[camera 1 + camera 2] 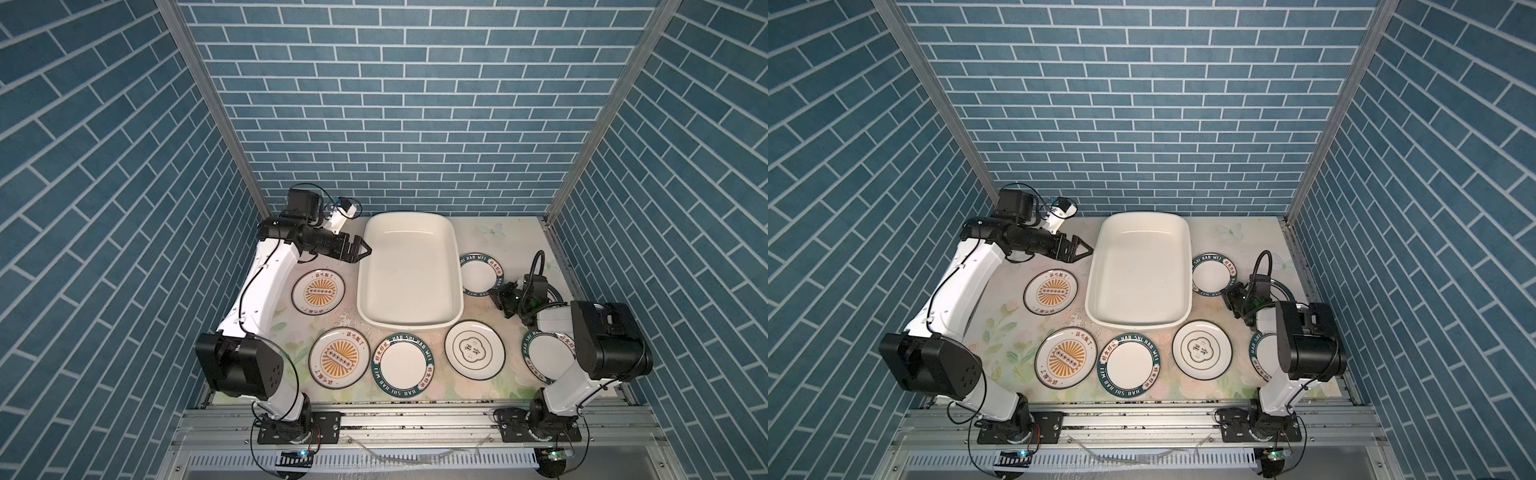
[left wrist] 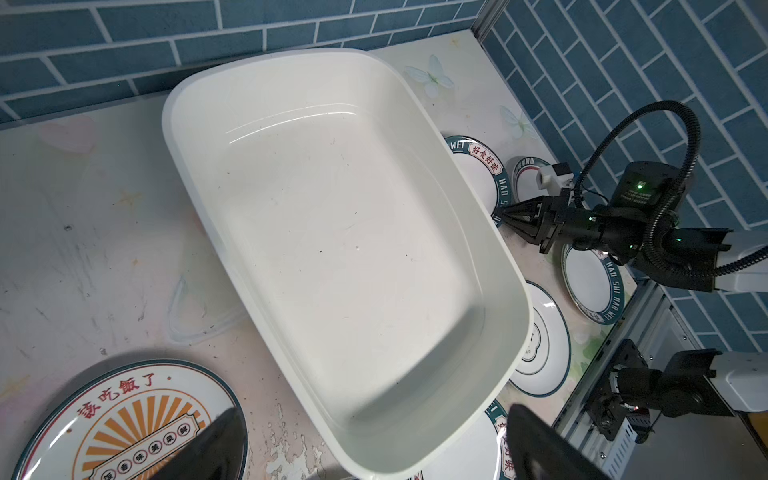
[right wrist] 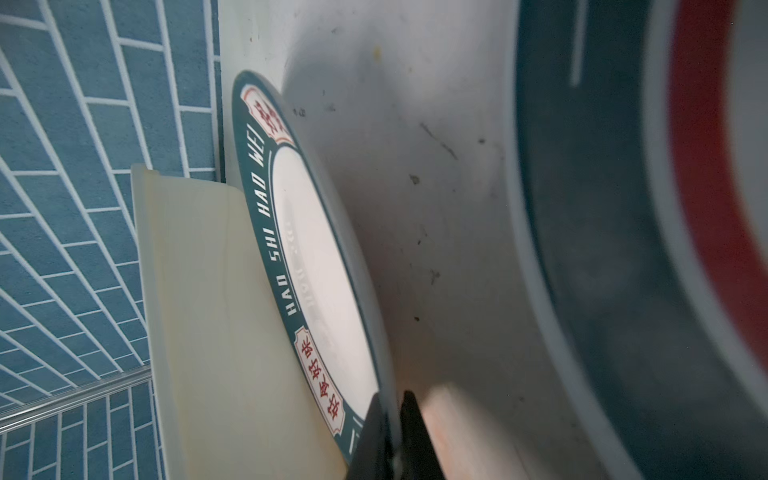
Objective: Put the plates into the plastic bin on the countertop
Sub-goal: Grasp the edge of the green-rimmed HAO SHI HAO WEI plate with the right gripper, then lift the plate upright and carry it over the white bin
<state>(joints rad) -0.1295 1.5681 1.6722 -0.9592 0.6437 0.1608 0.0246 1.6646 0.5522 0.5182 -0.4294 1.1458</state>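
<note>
With right fingers (image 3: 372, 449) clamped shut on the rim of the green-rimmed plate (image 1: 478, 277), on the desk (image 1: 519, 241) just beside the bin (image 1: 409, 270), lift slowly, tilt little, clear the rolled wall. Leave left fingers (image 2: 216, 449), spread wide and empty, aside.

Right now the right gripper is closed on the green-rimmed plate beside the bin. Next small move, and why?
Probably a short lift straight up. The right gripper is shut on the rim of the green-rimmed plate, which rests on the countertop right beside the plastic bin. The bin's wall stands higher than the plate, so the plate likely has to clear it before moving across.
</note>
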